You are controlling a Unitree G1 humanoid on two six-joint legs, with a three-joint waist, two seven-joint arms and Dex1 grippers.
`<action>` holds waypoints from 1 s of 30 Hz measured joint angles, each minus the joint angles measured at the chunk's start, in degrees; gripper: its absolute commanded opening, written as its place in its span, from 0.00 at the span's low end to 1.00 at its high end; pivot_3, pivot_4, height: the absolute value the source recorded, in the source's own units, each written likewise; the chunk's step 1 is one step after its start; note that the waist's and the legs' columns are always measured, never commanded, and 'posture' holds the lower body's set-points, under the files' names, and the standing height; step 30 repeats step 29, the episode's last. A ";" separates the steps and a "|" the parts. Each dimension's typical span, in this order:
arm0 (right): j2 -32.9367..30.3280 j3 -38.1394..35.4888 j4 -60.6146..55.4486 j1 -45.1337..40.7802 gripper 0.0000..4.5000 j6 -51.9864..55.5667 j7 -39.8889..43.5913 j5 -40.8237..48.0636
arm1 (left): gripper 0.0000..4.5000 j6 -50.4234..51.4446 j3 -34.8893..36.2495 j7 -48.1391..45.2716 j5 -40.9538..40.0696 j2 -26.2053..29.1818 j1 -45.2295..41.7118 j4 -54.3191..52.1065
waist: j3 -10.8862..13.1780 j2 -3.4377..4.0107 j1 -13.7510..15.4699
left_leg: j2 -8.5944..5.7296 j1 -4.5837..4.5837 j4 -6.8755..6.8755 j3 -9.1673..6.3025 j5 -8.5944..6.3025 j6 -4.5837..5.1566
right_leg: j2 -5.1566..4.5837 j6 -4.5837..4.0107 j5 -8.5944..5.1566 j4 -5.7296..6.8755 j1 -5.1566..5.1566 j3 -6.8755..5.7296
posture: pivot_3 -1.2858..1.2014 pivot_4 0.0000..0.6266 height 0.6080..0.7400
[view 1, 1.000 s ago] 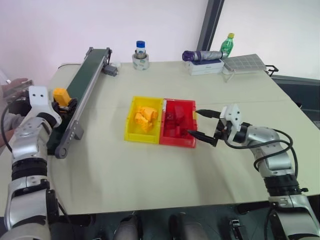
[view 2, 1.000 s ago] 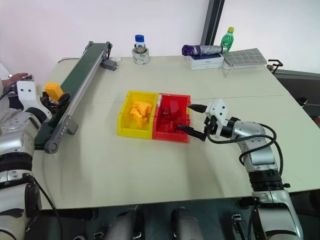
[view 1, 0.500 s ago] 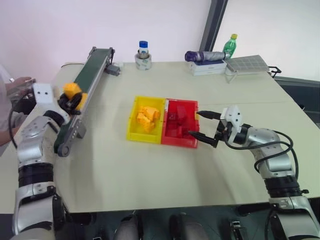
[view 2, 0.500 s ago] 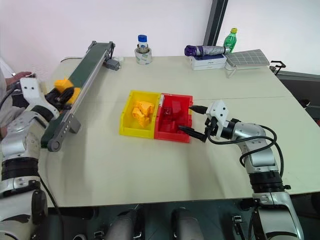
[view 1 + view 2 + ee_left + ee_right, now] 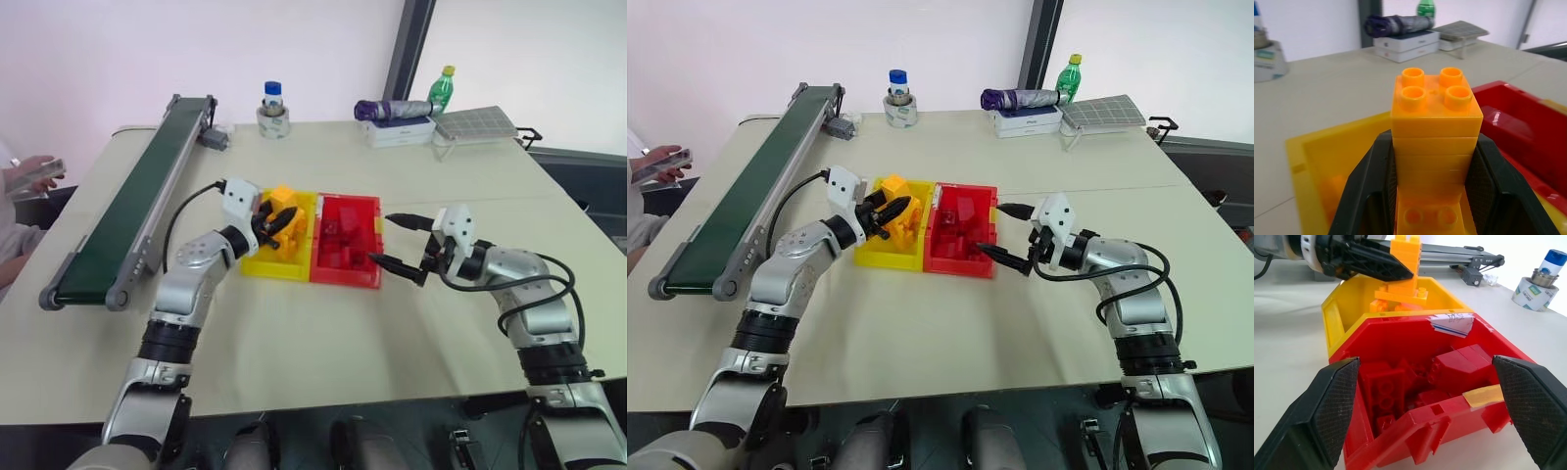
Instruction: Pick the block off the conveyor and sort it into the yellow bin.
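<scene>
arms: silver, black joints | wrists: white | claws (image 5: 402, 243): black | cables: black

One conveyor (image 5: 127, 211), left of the bins. Two bins side by side: one yellow bin (image 5: 257, 257) and one red bin (image 5: 345, 275). One block (image 5: 283, 202) held up over the yellow bin. Several more yellow blocks (image 5: 1398, 301) in the yellow bin, too piled to count. Many dark red blocks (image 5: 1422, 377) in the red bin. Two grippers: left gripper (image 5: 277, 224), right gripper (image 5: 389, 240). Two bottles behind the bins: one blue-capped bottle (image 5: 274, 98), one green bottle (image 5: 444, 88).
</scene>
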 measured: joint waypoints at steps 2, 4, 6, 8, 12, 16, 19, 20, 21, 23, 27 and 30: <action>0.00 -0.02 -0.16 0.35 1.00 0.00 -0.15 0.00 | 0.61 -0.80 0.32 0.13 -0.01 -0.95 -1.14 1.60 | 0.00 0.00 0.07 | -0.01 -0.02 0.01 0.00 0.00 0.00 | -0.02 0.00 0.00 -0.01 0.00 0.00 | 0.52 0.24 1.00; 0.00 -0.02 -0.48 0.58 1.00 0.00 -0.41 0.00 | 0.84 -2.31 0.83 0.35 0.13 -1.36 -2.04 3.09 | 0.00 0.00 0.08 | -0.02 -0.03 0.02 0.00 0.00 0.00 | -0.04 0.01 0.00 -0.01 0.00 0.00 | 0.52 0.24 1.00; 0.00 -0.02 -0.65 0.59 1.00 0.00 -0.61 0.00 | 0.99 -3.24 1.82 0.87 0.40 -1.54 -2.91 3.83 | 0.00 0.00 0.07 | -0.02 -0.04 0.02 0.00 0.00 0.00 | -0.05 0.01 0.00 -0.02 0.00 -0.01 | 0.52 0.24 1.00; 0.00 -0.02 -0.66 0.61 1.00 0.00 -0.65 0.00 | 0.99 -3.73 2.36 0.98 0.55 -1.47 -3.31 3.60 | 0.00 0.00 0.01 | -0.02 -0.03 0.01 0.00 0.00 0.00 | -0.04 0.01 0.00 -0.01 0.00 -0.01 | 0.52 0.24 1.00; 0.01 -0.04 -0.69 0.67 1.00 -0.03 -0.67 0.01 | 0.99 -3.28 2.57 -0.27 0.14 0.06 -1.25 -0.94 | 0.00 0.00 -0.21 | 0.02 -0.01 -0.02 0.00 0.00 0.00 | 0.01 0.01 0.00 -0.01 -0.01 0.00 | 0.52 0.24 1.00; -0.05 -0.25 -0.62 0.77 1.00 -0.13 -0.65 0.00 | 0.99 -0.28 5.98 -4.94 -4.78 5.89 6.65 -11.72 | 0.00 0.00 -0.52 | 0.13 0.06 -0.09 0.01 0.00 -0.01 | 0.08 -0.01 0.00 -0.01 -0.02 0.12 | 0.52 0.24 1.00; -0.08 -0.29 -0.50 0.79 1.00 -0.21 -0.61 -0.04 | 0.99 2.34 9.24 -6.75 -7.42 9.93 11.05 -16.99 | 0.00 0.01 -0.06 | 0.13 0.08 -0.08 -0.01 0.05 -0.09 | 0.10 -0.04 0.00 0.02 0.00 0.11 | 0.52 0.24 1.00; -0.05 -0.25 -0.48 0.72 1.00 -0.23 -0.61 -0.05 | 0.99 2.93 9.68 -6.92 -7.92 10.78 11.86 -18.21 | 0.00 0.01 0.16 | 0.14 0.08 -0.05 -0.01 0.05 -0.09 | 0.07 -0.04 0.00 0.01 0.02 0.10 | 0.52 0.24 1.00; 0.11 0.02 -0.50 0.46 1.00 -0.42 -0.50 -0.04 | 0.99 3.78 10.69 -7.51 -8.70 12.38 13.92 -20.57 | 0.00 0.01 0.03 | 0.15 0.09 -0.03 0.02 0.05 -0.09 | 0.03 -0.05 0.01 0.01 0.02 0.10 | 0.52 0.24 1.00; 0.06 0.00 -0.30 0.45 1.00 -0.69 -0.38 -0.05 | 0.99 5.51 13.10 -8.66 -10.01 15.75 17.73 -23.19 | 0.00 0.01 -0.08 | 0.14 0.12 -0.03 0.05 0.04 -0.09 | -0.11 -0.06 0.01 0.00 0.04 0.12 | 0.52 0.24 1.00; -0.06 0.01 0.32 0.35 1.00 -1.34 0.25 -0.07 | 0.99 7.50 18.19 -10.99 -12.69 20.24 25.26 -26.51 | 0.00 0.01 -0.17 | 0.11 0.13 -0.08 0.07 0.04 -0.08 | -0.33 -0.09 0.00 -0.01 0.02 0.07 | 0.52 0.24 1.00; -0.14 0.05 0.82 0.32 1.00 -1.37 0.51 -0.11 | 0.99 8.47 20.29 -11.86 -14.29 21.13 28.35 -27.66 | 0.00 0.01 -0.11 | 0.11 0.13 -0.11 0.07 0.03 -0.08 | -0.36 -0.18 -0.06 -0.01 -0.01 0.06 | 0.52 0.24 1.00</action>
